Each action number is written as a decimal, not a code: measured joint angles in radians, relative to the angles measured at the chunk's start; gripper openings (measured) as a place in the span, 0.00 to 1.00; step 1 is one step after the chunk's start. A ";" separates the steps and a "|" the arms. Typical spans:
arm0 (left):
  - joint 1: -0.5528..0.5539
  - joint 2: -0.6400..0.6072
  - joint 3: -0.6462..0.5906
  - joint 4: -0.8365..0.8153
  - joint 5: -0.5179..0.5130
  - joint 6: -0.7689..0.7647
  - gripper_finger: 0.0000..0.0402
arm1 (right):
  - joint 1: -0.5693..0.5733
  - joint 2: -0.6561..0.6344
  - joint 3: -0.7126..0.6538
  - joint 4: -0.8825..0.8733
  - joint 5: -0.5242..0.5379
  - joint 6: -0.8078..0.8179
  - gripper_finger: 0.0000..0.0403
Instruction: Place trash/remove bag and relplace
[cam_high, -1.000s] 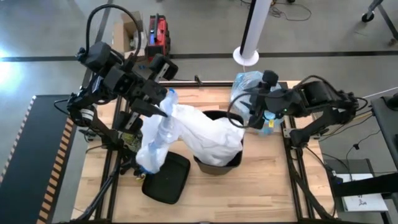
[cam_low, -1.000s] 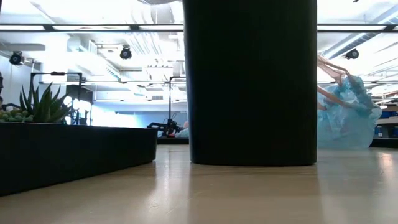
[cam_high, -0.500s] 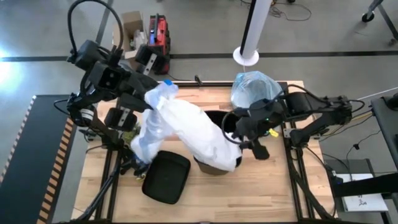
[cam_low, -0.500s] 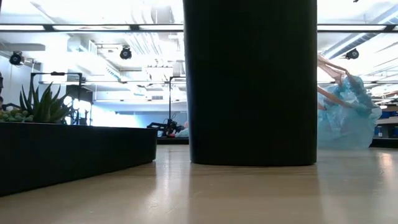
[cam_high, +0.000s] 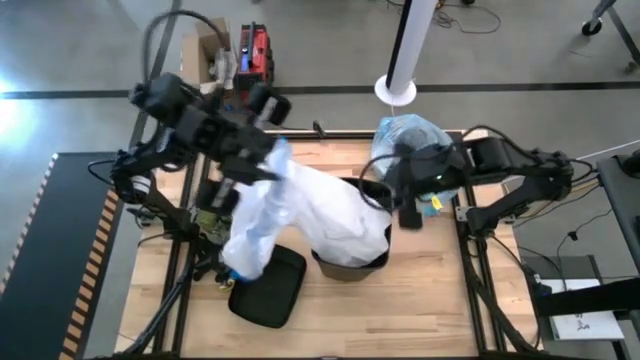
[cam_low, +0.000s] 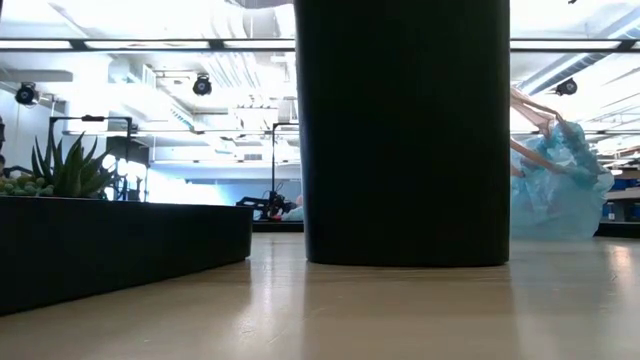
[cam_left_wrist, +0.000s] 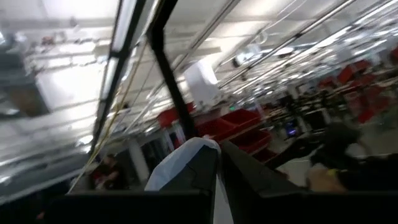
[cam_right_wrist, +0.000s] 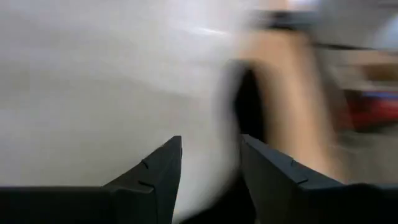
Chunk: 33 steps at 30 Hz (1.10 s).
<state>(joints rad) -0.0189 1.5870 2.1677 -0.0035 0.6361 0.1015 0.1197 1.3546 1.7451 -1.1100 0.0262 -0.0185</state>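
High view: left pincer (cam_high: 268, 152) is clamped on a white bag (cam_high: 320, 215) draped over the black bin (cam_high: 352, 262) mid-table. Right pincer (cam_high: 404, 200) hovers by the bin's rim, fingers apart, empty. Blue bag (cam_high: 408, 138) sits at the table's (cam_high: 430, 310) far edge.

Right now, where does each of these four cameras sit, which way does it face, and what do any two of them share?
High view: overhead, facing straight down; both arms, left hand, right hand, black bin, white bag.
Low view: table height, facing level across the table; no arm shows, just the bin, blue bag, black tray and a plant.
Left wrist view: on the left arm, facing the room; its fingers pinch white bag.
Right wrist view: on the right arm, facing white bag; fingers apart.
Shared: high and low both show bin and blue bag.
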 joint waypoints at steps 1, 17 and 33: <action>0.000 0.001 -0.016 0.001 -0.029 0.007 0.03 | 0.003 0.011 0.000 -0.001 -0.082 0.003 0.36; 0.002 0.000 -0.129 0.253 -0.634 -0.118 0.03 | 0.120 -0.077 0.080 0.064 0.159 0.082 0.42; -0.002 -0.001 -0.122 0.068 -0.758 -0.304 0.03 | 0.248 0.069 -0.033 0.071 0.530 0.138 0.47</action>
<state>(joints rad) -0.0212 1.5864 2.0460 0.0647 -0.1219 -0.2030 0.3678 1.4238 1.7120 -1.0385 0.5566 0.1196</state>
